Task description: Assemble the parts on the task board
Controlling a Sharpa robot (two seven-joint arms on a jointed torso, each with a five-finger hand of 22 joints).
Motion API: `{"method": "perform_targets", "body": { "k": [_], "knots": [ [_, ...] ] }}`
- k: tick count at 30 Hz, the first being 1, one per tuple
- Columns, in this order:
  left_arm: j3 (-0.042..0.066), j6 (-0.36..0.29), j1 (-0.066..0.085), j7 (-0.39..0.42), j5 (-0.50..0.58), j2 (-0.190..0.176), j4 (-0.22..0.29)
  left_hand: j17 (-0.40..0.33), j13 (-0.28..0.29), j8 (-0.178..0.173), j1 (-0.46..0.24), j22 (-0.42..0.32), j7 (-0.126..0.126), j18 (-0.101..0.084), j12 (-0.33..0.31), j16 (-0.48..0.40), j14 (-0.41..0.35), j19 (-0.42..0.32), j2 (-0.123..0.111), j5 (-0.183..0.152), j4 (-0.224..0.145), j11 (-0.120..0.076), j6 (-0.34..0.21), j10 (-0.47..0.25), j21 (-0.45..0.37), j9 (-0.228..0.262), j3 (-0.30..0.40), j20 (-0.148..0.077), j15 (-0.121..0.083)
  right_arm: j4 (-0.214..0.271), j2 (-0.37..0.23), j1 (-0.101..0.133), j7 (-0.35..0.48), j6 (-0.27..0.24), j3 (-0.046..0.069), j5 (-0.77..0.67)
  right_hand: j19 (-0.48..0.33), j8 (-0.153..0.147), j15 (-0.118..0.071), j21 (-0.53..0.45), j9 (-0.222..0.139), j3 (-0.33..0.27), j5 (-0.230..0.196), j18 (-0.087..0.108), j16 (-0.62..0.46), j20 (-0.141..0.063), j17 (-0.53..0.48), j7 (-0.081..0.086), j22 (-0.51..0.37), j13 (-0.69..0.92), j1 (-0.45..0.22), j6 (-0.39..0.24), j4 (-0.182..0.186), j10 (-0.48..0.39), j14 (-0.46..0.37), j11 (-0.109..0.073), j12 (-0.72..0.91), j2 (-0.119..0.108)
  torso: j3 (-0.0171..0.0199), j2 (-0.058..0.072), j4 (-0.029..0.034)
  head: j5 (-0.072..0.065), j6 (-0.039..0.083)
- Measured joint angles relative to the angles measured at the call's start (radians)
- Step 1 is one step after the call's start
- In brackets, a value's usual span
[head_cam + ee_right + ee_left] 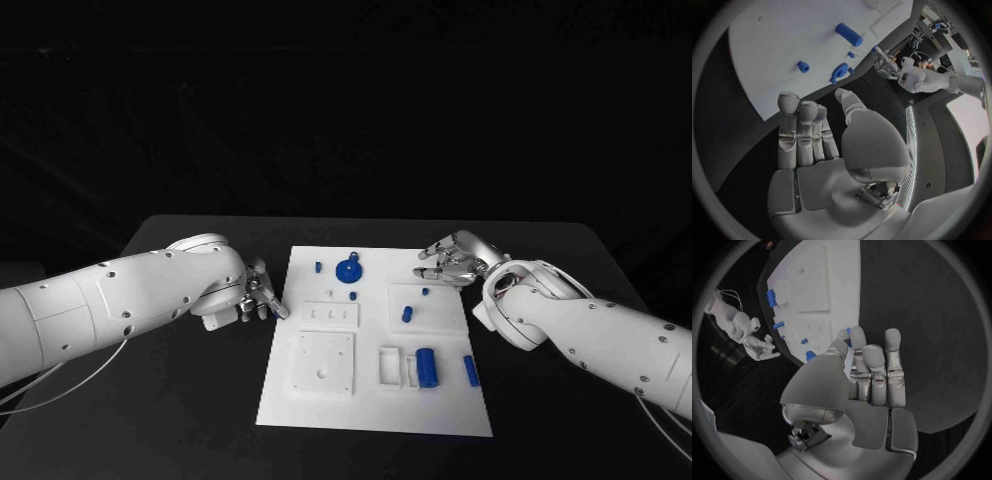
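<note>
**Small stiff blue parts on the board, left hand holding one beside it, right hand empty**

Nearest the camera lies the near end of the task board [375, 415], a white plate flat on the black table [577, 250]. Just beyond that edge sit two raised white fixtures with square recesses, then a blue cylinder [428, 366] lying on its side and a slim blue bar [470, 369] near the right edge. These look like rigid, light plastic pieces; the cylinder would likely roll if nudged, so a pinch across its round sides from above seems safest, while the bar is best taken across its narrow width.

Midway up, a short blue peg [407, 313] and a tiny blue stub [424, 293] rest on the board. They are small enough that only fingertips could hold them, and they may slip.

Level with these, the left hand [248, 297] hovers just off the board's left edge, fingers closed on a small blue piece. The right hand [454, 262] sits by the board's far right corner, fingers apart, empty.

Farthest off stands a round blue knob [348, 270] with a small pin [351, 254] behind it; grasping the knob around its rim looks most secure.
</note>
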Motion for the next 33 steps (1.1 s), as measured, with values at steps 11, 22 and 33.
{"method": "perform_targets", "body": {
  "k": [11, 22, 33],
  "knots": [
    [-0.001, -0.018, -0.006, 0.033, 0.086, -0.037, 0.003, -0.005, -0.007, -0.002, 0.0, 0.0, -0.007, 0.0, 0.0, 0.0, 0.002, -0.016, 0.0, 0.012, 0.007, -0.002, 0.025, -0.002, 0.016, 0.024, 0.01, 0.002, -0.002, -0.002, 0.0, -0.002, 0.001, 0.0, 0.0, 0.0, 0.0, 0.0, 0.0, 0.0, 0.0, 0.0, 0.0, 0.0, 0.0, 0.0, 0.0, 0.0, 0.0, 0.0, 0.0, 0.0, 0.0, 0.0, 0.0, 0.0, 0.0, 0.0, -0.001, -0.001, 0.001, 0.001, 0.002],
    [-0.004, -0.019, -0.005, 0.041, 0.179, -0.063, 0.01, -0.018, -0.019, -0.003, 0.013, 0.0, -0.004, 0.0, -0.039, -0.011, -0.008, -0.025, -0.013, 0.012, -0.003, -0.003, 0.028, -0.004, 0.016, 0.023, 0.07, 0.0, -0.003, -0.005, 0.001, -0.004, 0.002, 0.0, 0.0, 0.0, 0.0, 0.0, 0.0, 0.0, 0.0, 0.0, 0.0, 0.0, 0.0, 0.0, 0.0, 0.0, 0.0, 0.0, 0.0, 0.0, 0.0, 0.0, 0.0, 0.0, 0.0, 0.0, -0.0008, -0.001, 0.0004, 0.007, 0.004],
    [-0.003, -0.031, 0.019, 0.048, 0.267, -0.09, 0.049, -0.027, -0.032, -0.001, 0.051, 0.001, -0.003, 0.0, -0.094, -0.022, -0.017, -0.029, -0.004, 0.035, 0.001, -0.007, 0.029, 0.0, -0.001, 0.023, 0.077, -0.003, -0.002, -0.008, 0.002, -0.005, 0.003, 0.0, 0.0, 0.001, 0.0, 0.0, 0.0, 0.0, 0.0, 0.0, 0.0, 0.0, 0.0, 0.0, 0.0, 0.0, 0.0, 0.0, 0.0, 0.0, 0.0, 0.0, 0.0, 0.0, 0.0, 0.0, 0.0007, -0.001, 0.0002, 0.012, 0.005]
  ]
}}
